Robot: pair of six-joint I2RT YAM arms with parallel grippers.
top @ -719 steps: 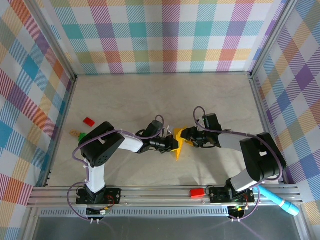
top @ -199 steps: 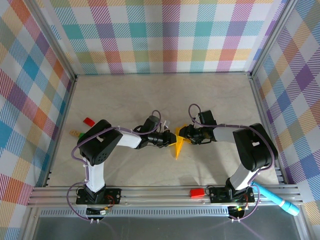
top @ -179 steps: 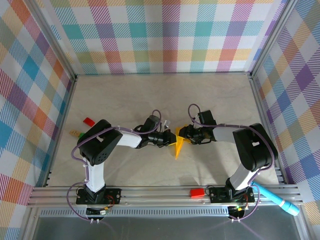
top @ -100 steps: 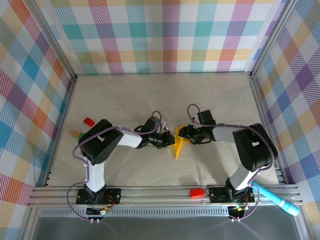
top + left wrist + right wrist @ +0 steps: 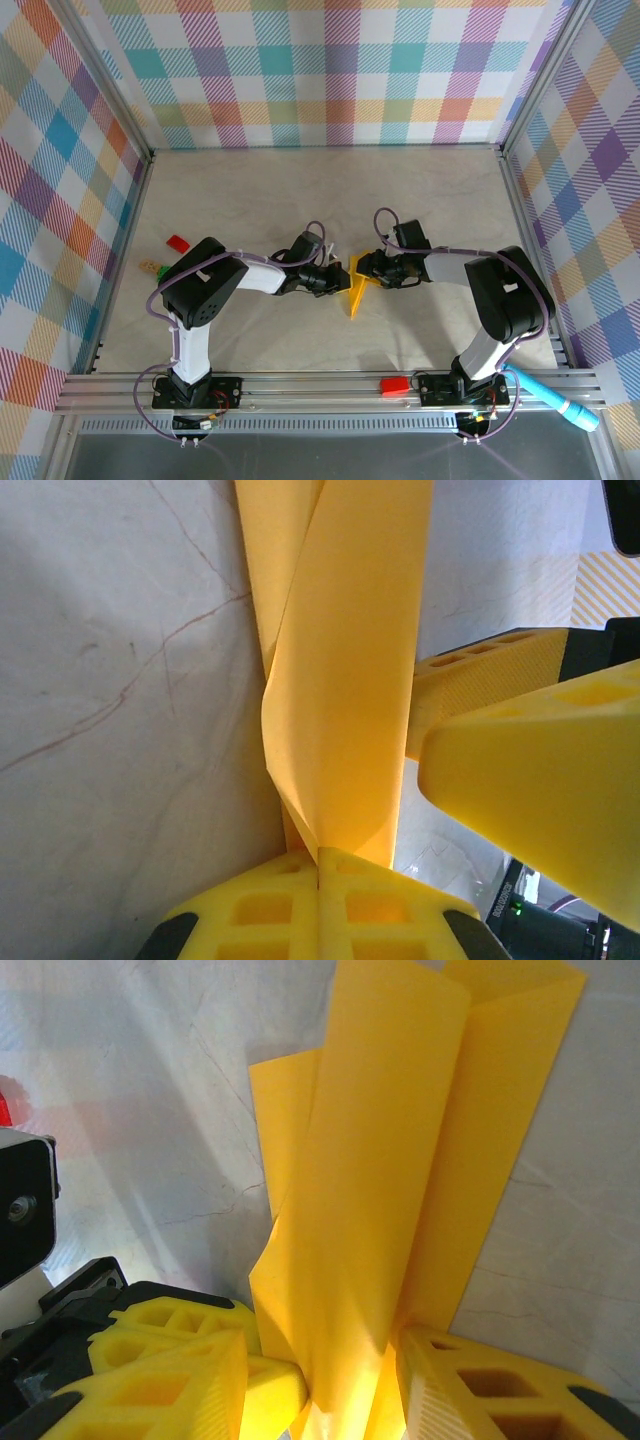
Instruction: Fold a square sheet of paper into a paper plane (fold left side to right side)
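Note:
The paper plane is a narrow yellow-orange folded strip on the table's middle, pointing toward the near edge. My left gripper meets it from the left. In the left wrist view this gripper is shut on the paper's folded edge, pads pressed together. My right gripper comes in from the right. In the right wrist view its fingers stand apart, and the creased paper rises loosely through the gap of the gripper. The right gripper's fingers also sit beside the paper.
A red block and a small green-and-tan piece lie at the left. Another red block rests on the front rail. A light blue pen-like cylinder lies at the near right. Checked walls enclose the table.
Since the earliest frame both grippers have shifted slightly farther back and the paper looks narrower. Over the last second the left jaws closed the last bit on the paper.

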